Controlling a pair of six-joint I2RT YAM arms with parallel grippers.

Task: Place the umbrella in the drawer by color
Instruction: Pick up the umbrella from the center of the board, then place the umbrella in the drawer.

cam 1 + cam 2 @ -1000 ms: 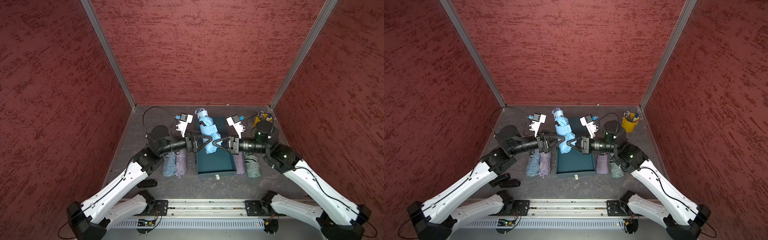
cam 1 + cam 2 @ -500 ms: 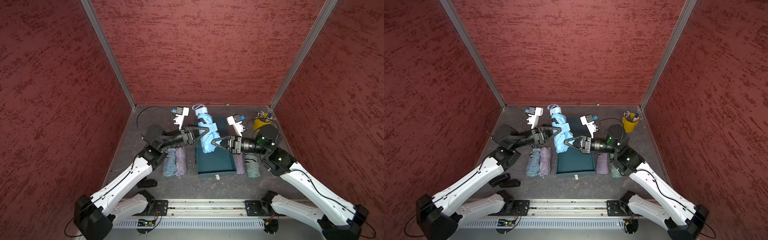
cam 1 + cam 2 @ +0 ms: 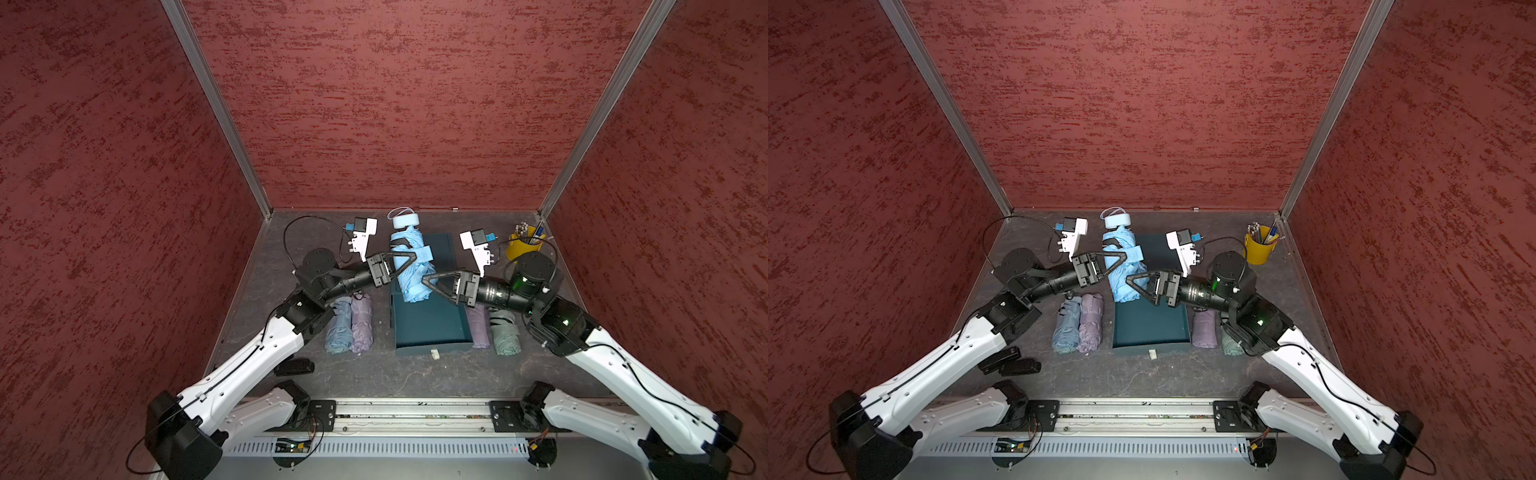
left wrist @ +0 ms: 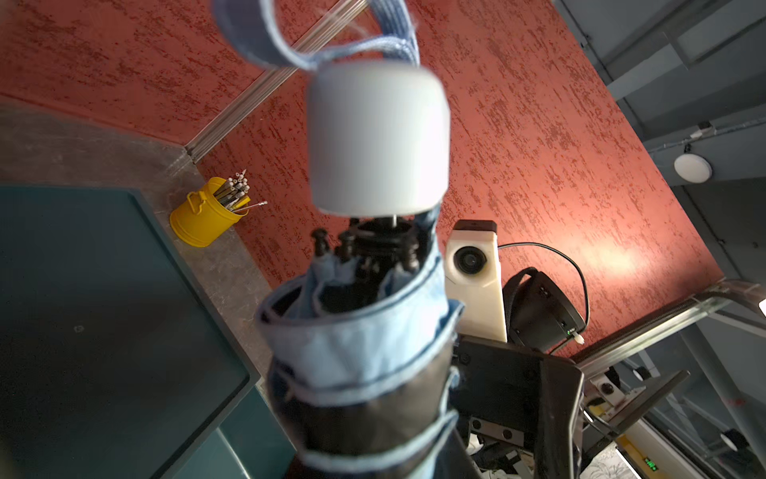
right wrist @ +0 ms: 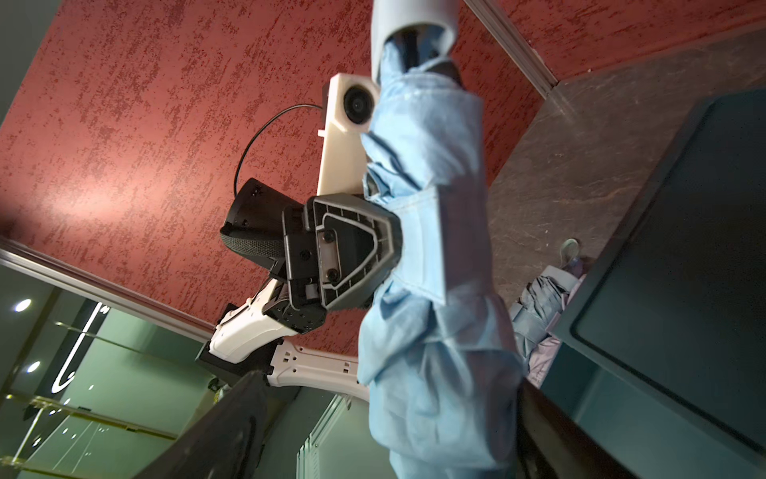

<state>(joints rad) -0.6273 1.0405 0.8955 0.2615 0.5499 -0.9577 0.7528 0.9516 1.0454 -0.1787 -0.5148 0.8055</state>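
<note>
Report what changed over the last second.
The left gripper moved toward the back wall, further up the light blue umbrella, and closed on it below the handle. The right gripper, which had held the umbrella, opened; its jaws now stand apart on either side of the fabric. Unchanged: the umbrella's place over the drawer, the folded umbrellas beside it, the yellow cup.

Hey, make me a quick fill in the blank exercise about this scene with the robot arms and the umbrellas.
The left gripper grips the light ____ umbrella. The right gripper stands ____ around its lower end. The pencils sit in a ____ cup. Beside the drawer lie ____ more folded umbrellas.
Missing words: blue, open, yellow, four.
</note>
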